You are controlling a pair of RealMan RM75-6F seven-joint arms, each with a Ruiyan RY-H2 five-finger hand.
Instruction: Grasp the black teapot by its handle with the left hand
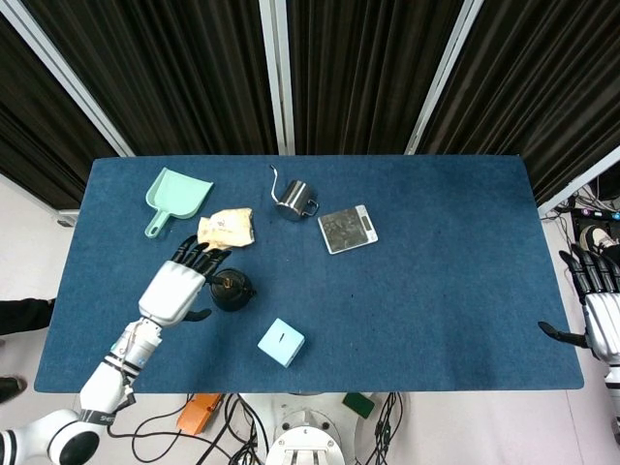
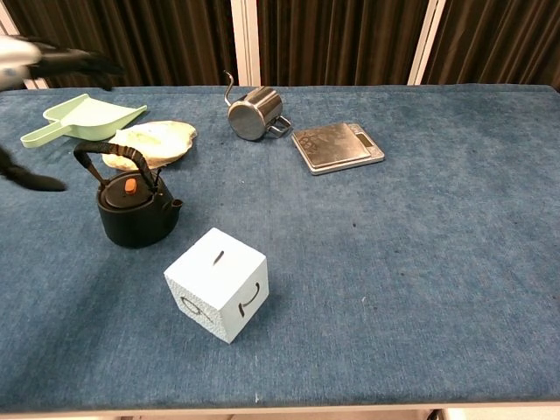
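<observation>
Fingers (image 1: 199, 257) of the left hand (image 1: 176, 289) are spread, empty, to the left of the black teapot (image 2: 133, 210) near the bench's left edge; its handle (image 2: 114, 158) could be missed and the pot knocked.

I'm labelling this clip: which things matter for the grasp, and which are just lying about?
In the job: teapot, its handle, left hand.

Lying about: dustpan, cloth bag, steel pitcher, scale, blue cube, right hand idle off the table's edge.
</observation>
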